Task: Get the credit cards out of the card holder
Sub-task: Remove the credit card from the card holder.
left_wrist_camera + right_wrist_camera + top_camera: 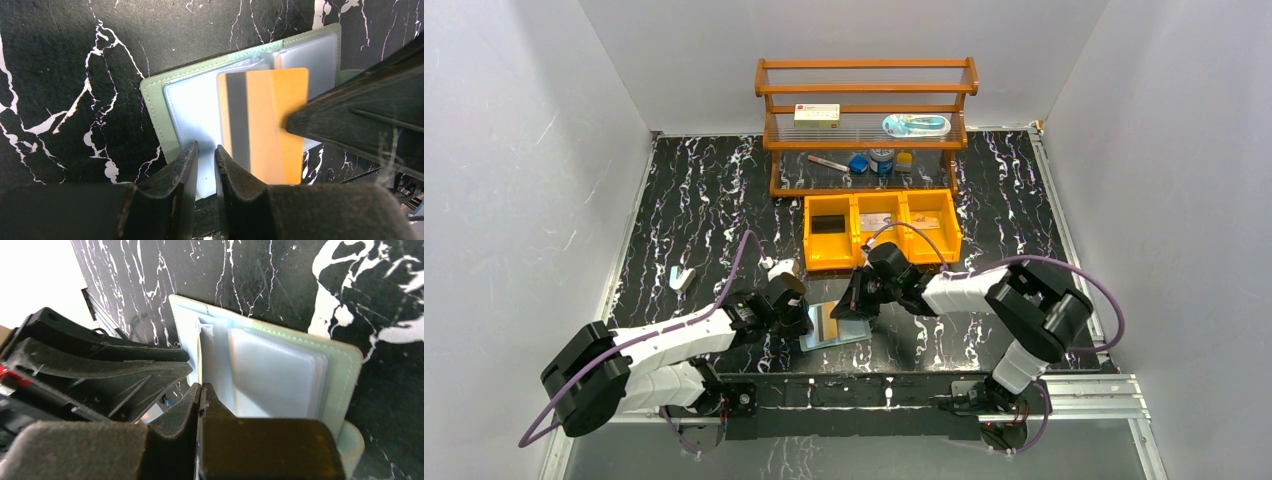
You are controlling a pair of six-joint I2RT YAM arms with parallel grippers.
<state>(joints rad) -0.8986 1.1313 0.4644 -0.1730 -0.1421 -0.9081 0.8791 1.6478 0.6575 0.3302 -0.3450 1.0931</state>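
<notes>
The sage-green card holder lies open and flat on the black marbled table, its pale blue pockets facing up. An orange credit card with a dark stripe sticks partly out of a pocket. My right gripper is shut on that card's edge, and its fingers cover the card's right side in the left wrist view. My left gripper rests at the holder's near left edge. Its jaws stand a narrow gap apart with nothing visibly between them.
An orange three-compartment bin sits just behind the grippers, with cards lying in it. Behind it a wooden rack holds a white box and small items. Two small white objects lie to the left.
</notes>
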